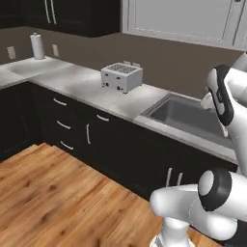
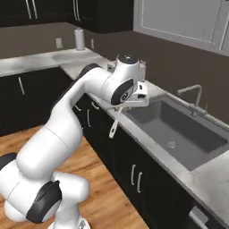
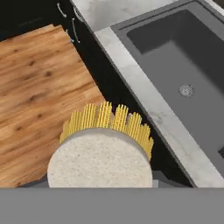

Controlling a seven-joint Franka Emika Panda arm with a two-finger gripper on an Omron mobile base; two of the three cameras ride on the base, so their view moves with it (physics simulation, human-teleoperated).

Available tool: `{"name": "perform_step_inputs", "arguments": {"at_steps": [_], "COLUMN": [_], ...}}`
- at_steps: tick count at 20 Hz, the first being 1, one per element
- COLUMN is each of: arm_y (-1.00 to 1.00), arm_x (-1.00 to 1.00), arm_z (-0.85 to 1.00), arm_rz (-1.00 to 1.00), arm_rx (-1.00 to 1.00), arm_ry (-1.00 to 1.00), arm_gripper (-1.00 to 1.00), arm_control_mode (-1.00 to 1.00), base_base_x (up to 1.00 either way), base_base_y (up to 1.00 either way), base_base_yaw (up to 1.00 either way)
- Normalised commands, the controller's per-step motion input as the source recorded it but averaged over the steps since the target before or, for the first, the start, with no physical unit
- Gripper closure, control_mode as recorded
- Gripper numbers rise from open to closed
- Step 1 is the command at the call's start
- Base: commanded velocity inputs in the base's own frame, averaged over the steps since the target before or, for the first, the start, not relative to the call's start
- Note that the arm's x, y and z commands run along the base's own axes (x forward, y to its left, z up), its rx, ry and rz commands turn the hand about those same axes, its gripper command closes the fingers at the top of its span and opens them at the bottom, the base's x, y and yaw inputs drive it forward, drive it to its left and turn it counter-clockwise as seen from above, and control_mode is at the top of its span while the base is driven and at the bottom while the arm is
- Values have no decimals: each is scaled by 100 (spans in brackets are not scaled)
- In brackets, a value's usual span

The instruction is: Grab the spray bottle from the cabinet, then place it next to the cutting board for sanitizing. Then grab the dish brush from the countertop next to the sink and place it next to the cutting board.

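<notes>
Yellow bristles ringing a round whitish head crowd the hand view: the slim whitish dish brush (image 3: 103,151) sits pinched in the end effector (image 2: 129,102), its thin handle dangling below the hand in the right base view, hanging out past the counter's front edge over the floor. From where I stand the grip looks slight, so a quick swing could, I'd guess, let the brush twist or slip and drop onto the wooden floor (image 3: 39,83). Just beside and beyond the end effector lies the dark grey rectangular sink (image 2: 179,129) set into the long light-grey stone counter (image 1: 87,89); a low carry might clip its rim or the slim faucet (image 2: 192,96). Further off along the counter stands a silver toaster (image 1: 121,76), and a white paper-towel roll (image 1: 37,46) beyond it.
</notes>
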Motion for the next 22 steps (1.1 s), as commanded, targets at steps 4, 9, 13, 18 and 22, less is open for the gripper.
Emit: {"name": "perform_step_inputs", "arguments": {"at_steps": [4,9,13,18,22], "arm_y": [0,0,0,0,0], "arm_x": [0,0,0,0,0], "arm_z": [0,0,0,0,0], "arm_rz": [0,0,0,0,0], "arm_rx": [0,0,0,0,0], "arm_ry": [0,0,0,0,0], "arm_gripper": [100,100,100,100,100], "arm_control_mode": [100,100,100,100,100], "base_base_x": [0,0,6,96,100], "base_base_y": [0,0,0,-29,-57], "base_base_yaw": [100,100,100,69,42]}}
